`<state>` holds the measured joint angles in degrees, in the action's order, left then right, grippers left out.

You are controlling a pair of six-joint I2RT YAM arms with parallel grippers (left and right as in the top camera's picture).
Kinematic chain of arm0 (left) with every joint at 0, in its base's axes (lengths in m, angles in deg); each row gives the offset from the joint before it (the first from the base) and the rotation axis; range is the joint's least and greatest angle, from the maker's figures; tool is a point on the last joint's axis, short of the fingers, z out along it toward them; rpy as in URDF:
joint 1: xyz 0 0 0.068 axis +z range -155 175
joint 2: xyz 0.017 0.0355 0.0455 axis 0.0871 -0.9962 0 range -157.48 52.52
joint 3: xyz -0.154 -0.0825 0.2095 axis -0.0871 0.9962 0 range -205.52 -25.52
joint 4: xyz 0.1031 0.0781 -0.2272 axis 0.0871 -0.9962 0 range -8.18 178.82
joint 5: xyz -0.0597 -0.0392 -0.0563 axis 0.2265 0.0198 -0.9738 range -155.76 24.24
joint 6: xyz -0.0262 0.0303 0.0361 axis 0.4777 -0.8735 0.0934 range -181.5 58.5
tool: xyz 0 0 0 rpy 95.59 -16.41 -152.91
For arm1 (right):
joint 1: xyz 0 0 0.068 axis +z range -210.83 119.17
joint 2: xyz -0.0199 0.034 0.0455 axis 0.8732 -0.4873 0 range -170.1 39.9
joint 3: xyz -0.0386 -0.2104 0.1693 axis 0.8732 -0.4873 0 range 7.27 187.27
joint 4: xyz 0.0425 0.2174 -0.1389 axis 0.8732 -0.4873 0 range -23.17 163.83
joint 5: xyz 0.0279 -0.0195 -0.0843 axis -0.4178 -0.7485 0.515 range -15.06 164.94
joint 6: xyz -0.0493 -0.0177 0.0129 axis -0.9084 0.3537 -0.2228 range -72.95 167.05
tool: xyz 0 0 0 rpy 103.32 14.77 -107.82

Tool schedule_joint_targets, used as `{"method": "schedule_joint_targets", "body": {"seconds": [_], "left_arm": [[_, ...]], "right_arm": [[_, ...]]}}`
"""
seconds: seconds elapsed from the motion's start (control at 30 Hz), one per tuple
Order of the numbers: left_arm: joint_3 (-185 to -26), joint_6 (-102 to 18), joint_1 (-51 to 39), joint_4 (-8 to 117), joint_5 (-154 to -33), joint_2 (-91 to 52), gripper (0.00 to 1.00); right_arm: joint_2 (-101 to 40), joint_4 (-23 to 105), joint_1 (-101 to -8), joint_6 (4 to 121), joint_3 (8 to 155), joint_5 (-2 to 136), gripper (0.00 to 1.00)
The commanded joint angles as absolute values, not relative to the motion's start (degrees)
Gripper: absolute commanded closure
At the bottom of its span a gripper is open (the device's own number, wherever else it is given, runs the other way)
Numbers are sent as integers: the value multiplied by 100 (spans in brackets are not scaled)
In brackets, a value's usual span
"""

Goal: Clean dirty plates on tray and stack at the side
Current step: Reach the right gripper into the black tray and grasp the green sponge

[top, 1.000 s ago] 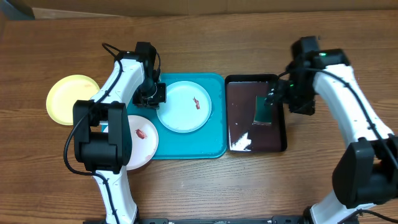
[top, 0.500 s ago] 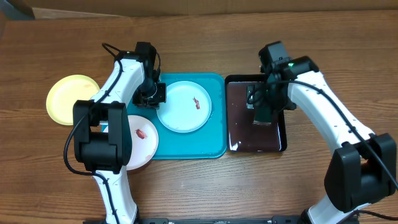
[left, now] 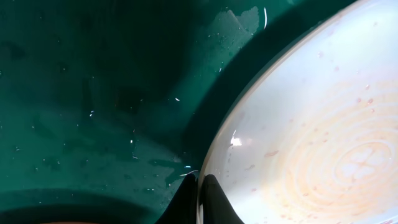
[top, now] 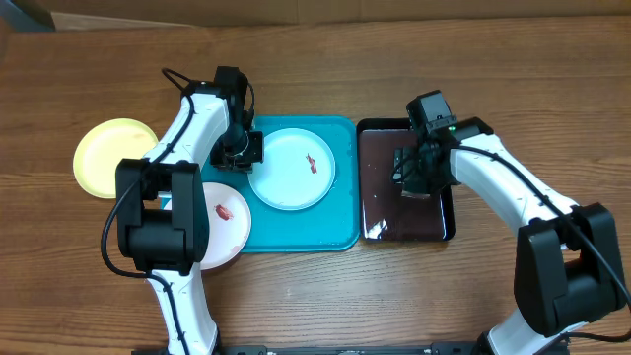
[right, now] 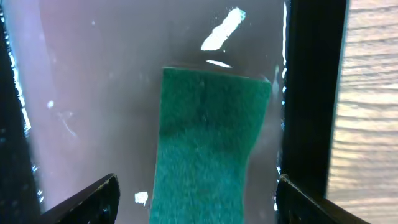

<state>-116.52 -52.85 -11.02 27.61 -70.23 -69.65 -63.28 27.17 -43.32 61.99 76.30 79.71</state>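
Left gripper [top: 242,150] clamps the left rim of the stiff, likely slippery plate [top: 291,169], a sound hold; right gripper [right: 196,190] gapes over the sponge [right: 208,137].

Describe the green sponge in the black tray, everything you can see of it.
The green sponge is a rectangular pad with a rough, fibrous-looking surface. It lies flat on the floor of the glossy, wet-looking black tray, near one side wall. The right gripper hangs over it, jaws open, one finger on each side, neither touching it.
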Motion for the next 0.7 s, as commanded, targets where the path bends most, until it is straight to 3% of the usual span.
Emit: {"method": "schedule_joint_targets", "body": {"seconds": [0.0, 0.23, 0.43, 0.67], "left_arm": [[-11563, -5222, -1141, 2802, -7027, -6886, 95], [-11563, -5224, -1141, 2800, -7027, -6886, 96], [-11563, -5222, -1141, 2800, -7025, -6886, 96], [-11563, -5222, -1141, 2800, -7027, -6886, 96]], "right_arm": [[-6297, 2993, -4332, 6203, 7357, 8045, 19], [-6297, 3622, -4332, 6203, 6946, 8048, 20], [-6297, 3758, -4332, 6203, 6876, 8048, 36], [-6297, 3871, -4332, 6203, 6876, 8048, 36]]}}
